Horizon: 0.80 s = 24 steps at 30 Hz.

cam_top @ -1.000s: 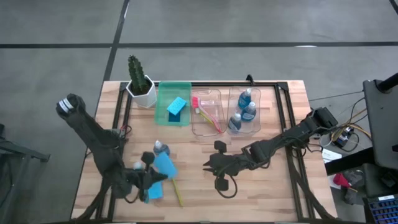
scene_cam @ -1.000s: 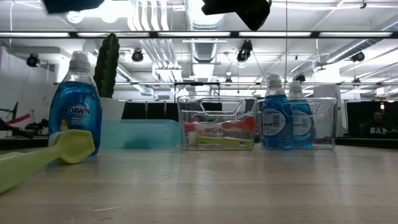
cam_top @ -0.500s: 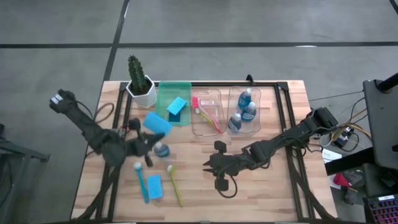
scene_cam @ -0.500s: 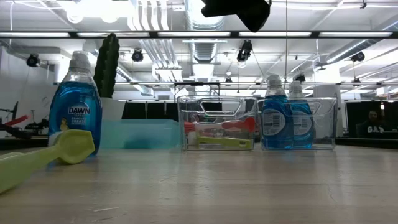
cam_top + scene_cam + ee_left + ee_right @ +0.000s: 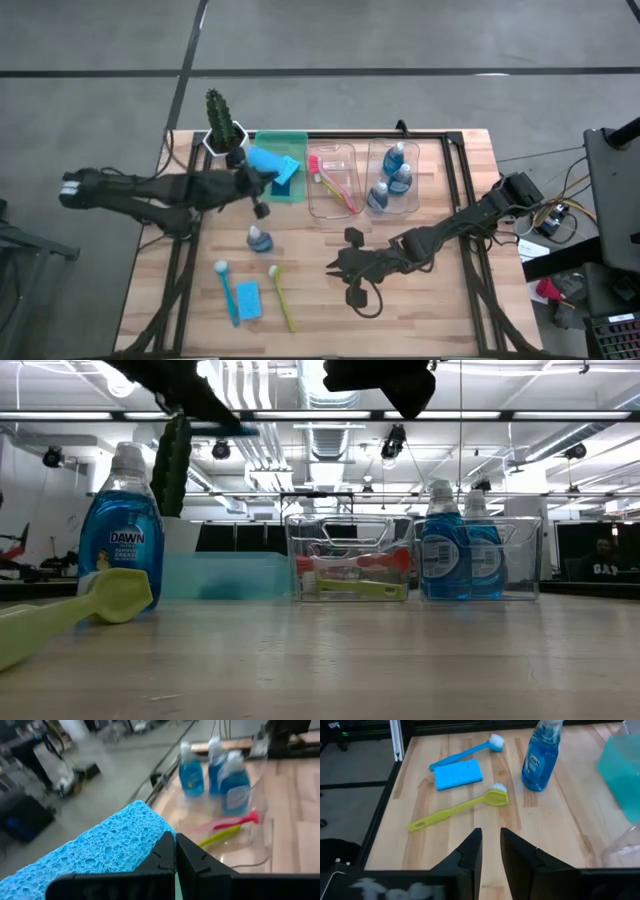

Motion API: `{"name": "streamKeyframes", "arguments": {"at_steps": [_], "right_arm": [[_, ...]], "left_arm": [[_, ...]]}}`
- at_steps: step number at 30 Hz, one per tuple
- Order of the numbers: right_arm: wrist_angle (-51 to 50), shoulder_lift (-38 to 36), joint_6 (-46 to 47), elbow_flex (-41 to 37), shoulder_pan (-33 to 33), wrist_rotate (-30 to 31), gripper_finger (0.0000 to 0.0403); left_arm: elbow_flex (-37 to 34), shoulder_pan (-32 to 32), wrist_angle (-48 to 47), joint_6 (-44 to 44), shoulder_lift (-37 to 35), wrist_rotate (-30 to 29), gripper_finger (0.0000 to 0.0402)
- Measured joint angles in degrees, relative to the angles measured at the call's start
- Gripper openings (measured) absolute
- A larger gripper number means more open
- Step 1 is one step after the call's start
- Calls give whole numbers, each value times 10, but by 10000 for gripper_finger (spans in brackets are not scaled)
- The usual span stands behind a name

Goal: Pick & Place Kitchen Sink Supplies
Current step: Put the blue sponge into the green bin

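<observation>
Left gripper [image 5: 252, 172] pinches a flat light-blue rectangular sponge [image 5: 263, 160], holding it over the green plastic bin [image 5: 293, 140]. Right gripper [image 5: 334, 266] hovers mid-table, fingers slightly parted, holding nothing.

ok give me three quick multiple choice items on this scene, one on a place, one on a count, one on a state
1. Where is the left gripper?
A. over the green bin
B. over the bare table front
C. by the right arm

2. How many dish soap bottles are in the right clear bin?
A. one
B. three
C. five

3. What is the left gripper doing?
A. open and empty
B. shut on a brush
C. shut on the blue sponge

Answers:
1 A, the high view shows it at the green bin beside the cactus.
2 B, three bottles lie in it.
3 C, its fingers pinch the blue sponge.
</observation>
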Motion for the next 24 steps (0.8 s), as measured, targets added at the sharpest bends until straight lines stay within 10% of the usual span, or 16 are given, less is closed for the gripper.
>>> {"name": "streamKeyframes", "arguments": {"at_steps": [11,24], "right_arm": [[0,0,0,0,4,0,79],[20,0,2,0,5,0,90]], "left_arm": [[-69,158,46,-36,67,120,0],[-94,189,103,-26,182,213,0]]}}
